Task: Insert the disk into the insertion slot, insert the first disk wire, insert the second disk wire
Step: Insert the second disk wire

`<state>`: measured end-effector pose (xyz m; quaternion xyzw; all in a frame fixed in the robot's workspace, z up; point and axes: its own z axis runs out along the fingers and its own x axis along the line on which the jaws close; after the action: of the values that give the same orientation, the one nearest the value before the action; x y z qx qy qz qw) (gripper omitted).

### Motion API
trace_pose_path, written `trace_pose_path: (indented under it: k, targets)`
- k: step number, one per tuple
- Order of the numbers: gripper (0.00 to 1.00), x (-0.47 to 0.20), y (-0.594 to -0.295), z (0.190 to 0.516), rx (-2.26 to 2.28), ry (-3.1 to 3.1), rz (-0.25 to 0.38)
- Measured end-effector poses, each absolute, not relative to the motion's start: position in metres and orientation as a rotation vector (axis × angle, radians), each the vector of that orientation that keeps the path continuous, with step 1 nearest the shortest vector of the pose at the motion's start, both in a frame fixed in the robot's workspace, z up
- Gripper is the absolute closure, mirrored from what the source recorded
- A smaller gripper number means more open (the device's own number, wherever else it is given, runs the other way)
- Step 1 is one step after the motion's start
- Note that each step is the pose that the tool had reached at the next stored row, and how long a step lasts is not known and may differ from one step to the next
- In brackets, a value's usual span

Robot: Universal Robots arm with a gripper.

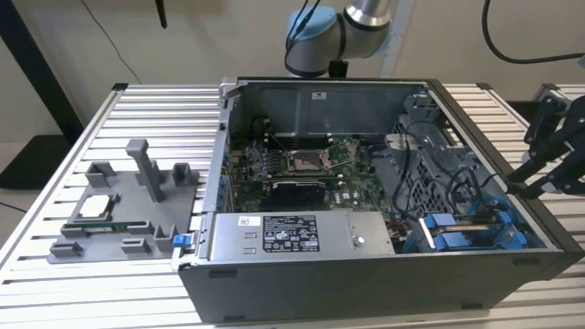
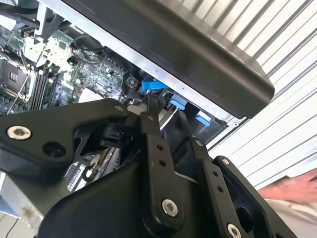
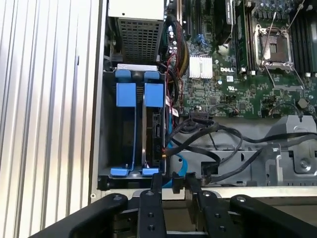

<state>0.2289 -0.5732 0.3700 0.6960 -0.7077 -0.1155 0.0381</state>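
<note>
The disk (image 3: pixel 156 130) stands on edge in the insertion slot (image 3: pixel 110 124), held in a blue carrier (image 3: pixel 153 95) beside a second blue carrier (image 3: pixel 126 95). In the exterior view the carriers (image 1: pixel 462 236) sit at the case's near corner on that view's right. My gripper (image 3: pixel 172 179) hovers just above the case wall by that bay, open a narrow gap with nothing between its fingers. It also appears at the exterior view's right (image 1: pixel 535 185) and in the second wrist view (image 2: pixel 164 113). A blue wire (image 3: pixel 176 163) and loose black wires (image 3: pixel 213 144) lie next to the disk's end.
The open case holds a grey power-supply box (image 1: pixel 302 236) and a motherboard with a CPU socket (image 1: pixel 306 162). A grey fixture with parts (image 1: pixel 119 205) stands on the slatted table (image 1: pixel 92 288) at the exterior view's left. A person's hand (image 2: pixel 297 187) is near the table edge.
</note>
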Motion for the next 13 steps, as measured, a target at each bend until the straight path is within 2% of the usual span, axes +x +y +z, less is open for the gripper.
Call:
trace_pose_path:
  k: [11,12,13]
  targets:
    - [0.0,0.2283,-0.5732,0.366,2.097,-2.216,-0.364]
    - [1.0,0.2282,-0.5732,0.3659,2.097,-2.216,-0.364]
    - [1.0,0.2282,-0.5732,0.3659,2.097,-2.216,-0.364]
